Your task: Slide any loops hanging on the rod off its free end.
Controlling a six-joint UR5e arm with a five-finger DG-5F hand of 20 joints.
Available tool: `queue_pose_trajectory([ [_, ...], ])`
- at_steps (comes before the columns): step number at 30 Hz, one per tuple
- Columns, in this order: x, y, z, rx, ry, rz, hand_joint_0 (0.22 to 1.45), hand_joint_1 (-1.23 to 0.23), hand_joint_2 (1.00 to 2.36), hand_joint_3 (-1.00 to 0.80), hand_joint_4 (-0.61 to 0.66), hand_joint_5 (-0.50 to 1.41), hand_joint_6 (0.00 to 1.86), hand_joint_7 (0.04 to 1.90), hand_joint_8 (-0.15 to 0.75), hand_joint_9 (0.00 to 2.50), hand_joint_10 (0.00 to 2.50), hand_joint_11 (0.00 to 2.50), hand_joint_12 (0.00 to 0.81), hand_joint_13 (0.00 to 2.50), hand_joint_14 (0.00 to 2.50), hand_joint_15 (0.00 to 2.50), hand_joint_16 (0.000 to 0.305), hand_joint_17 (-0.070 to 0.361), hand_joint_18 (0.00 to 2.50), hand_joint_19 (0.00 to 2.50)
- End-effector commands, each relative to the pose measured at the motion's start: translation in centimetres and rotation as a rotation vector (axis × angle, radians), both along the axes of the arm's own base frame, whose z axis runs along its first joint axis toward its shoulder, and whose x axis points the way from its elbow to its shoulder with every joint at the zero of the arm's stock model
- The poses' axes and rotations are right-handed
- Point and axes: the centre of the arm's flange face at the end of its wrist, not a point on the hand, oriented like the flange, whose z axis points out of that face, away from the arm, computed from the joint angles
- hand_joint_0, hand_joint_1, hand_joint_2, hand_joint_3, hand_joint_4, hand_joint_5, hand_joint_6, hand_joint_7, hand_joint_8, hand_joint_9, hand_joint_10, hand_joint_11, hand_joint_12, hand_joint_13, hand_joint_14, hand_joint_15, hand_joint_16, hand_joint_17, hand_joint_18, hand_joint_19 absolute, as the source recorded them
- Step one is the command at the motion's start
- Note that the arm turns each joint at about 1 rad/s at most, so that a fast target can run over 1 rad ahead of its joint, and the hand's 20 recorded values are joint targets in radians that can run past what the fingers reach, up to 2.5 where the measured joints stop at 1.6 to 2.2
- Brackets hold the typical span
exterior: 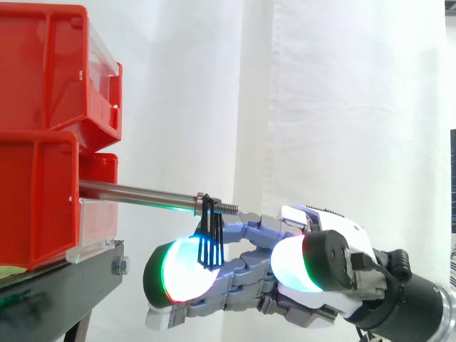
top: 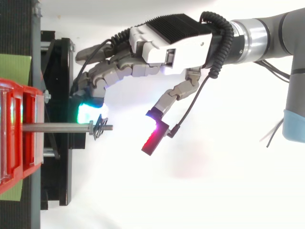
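A steel rod point(exterior: 139, 194) point(top: 57, 127) sticks out level from the red bins point(exterior: 39, 128) toward the right, ending in a threaded tip. A bundle of thin black loops point(exterior: 210, 239) point(top: 98, 128) hangs on the rod just short of that tip. My hand point(exterior: 313, 274) point(top: 167, 45) sits below and beside the rod's free end, fingers loosely curved and spread. One glowing fingertip point(exterior: 184, 269) lies right behind the hanging loops, near or touching them. The thumb point(top: 159, 124) curls in toward the rod. Nothing is held.
The stacked red bins stand on a black stand point(exterior: 64, 274) point(top: 64, 157) at the left. A white curtain point(exterior: 320, 107) hangs behind. Beyond the rod's tip, to the right, the space is occupied only by my hand and arm.
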Motion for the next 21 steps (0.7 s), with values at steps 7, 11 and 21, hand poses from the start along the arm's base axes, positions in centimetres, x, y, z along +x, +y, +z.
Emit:
queue_pose_trajectory([
  [7,0.5,0.0,0.5,0.040,-0.006,-0.017,0.56,-0.60,1.00,-0.45,0.32,-0.14,0.50,0.95,0.281,0.62,0.00,0.00,0.281,0.58,0.00,0.06,0.027,0.060,0.37,0.10],
  [11,0.3,-0.1,0.1,0.064,0.004,-0.053,0.56,-0.61,1.00,-0.45,0.32,-0.14,0.50,0.95,0.281,0.62,0.00,0.00,0.281,0.59,0.00,0.06,0.027,0.061,0.37,0.10],
  [21,0.1,0.3,-0.5,0.073,0.007,-0.060,0.58,-0.65,1.00,-0.45,0.32,-0.14,0.50,0.98,0.277,0.63,0.00,0.00,0.283,0.59,0.00,0.06,0.027,0.060,0.38,0.11],
])
